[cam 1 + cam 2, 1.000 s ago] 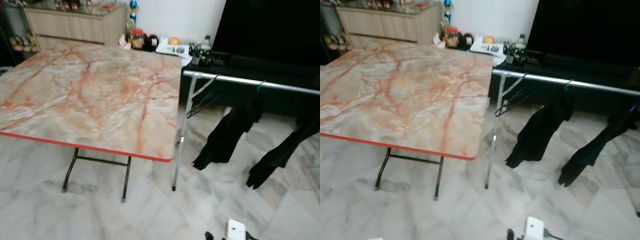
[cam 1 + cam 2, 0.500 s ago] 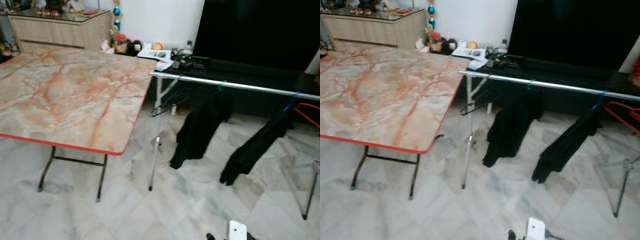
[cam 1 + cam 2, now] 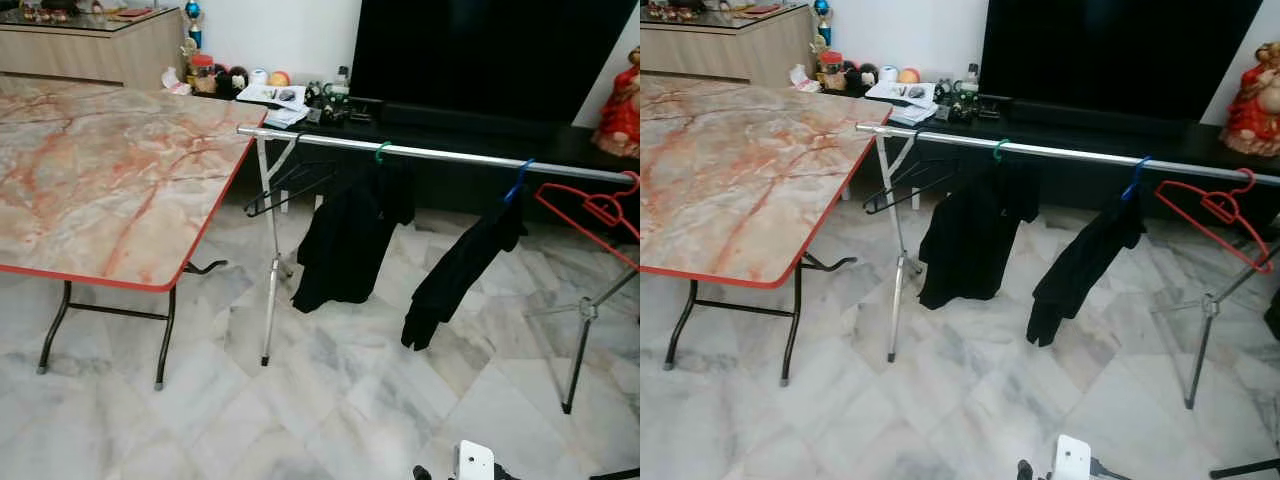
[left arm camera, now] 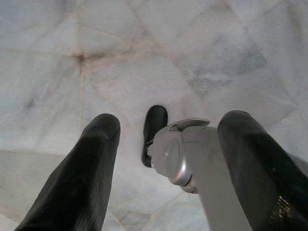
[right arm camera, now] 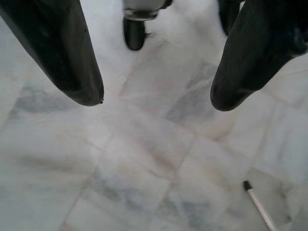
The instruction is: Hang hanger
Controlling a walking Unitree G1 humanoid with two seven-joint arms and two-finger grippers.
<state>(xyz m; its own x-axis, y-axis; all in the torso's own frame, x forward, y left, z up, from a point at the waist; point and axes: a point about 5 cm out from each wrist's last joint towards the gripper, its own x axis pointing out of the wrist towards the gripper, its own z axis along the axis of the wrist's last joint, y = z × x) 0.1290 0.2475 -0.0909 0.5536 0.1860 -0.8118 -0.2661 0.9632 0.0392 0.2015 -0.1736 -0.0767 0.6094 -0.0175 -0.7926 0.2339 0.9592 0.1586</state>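
A silver clothes rail point(image 3: 440, 153) on thin legs stands on the marble floor ahead of me. An empty black hanger point(image 3: 285, 186) hangs at its left end. Further along, a green hook point(image 3: 381, 153) carries a black garment point(image 3: 345, 235), and a blue hook point(image 3: 518, 181) carries another black garment point(image 3: 460, 272). At the rail's right end hangs an empty red hanger point(image 3: 590, 212). My left gripper point(image 4: 169, 122) is open, low over the floor and holding nothing. My right gripper point(image 5: 158, 101) is also open above the tiles, holding nothing.
A folding table with a marble-pattern top point(image 3: 90, 170) and red edge stands at the left, close to the rail's left leg point(image 3: 270, 300). Behind the rail are a low black console with a large dark TV point(image 3: 480, 50), clutter and a red figurine point(image 3: 620, 100).
The whole picture has slid left as the camera turned right. The rail now sits mid-view and the red hanger has come into sight. Nothing on the rail itself has moved.
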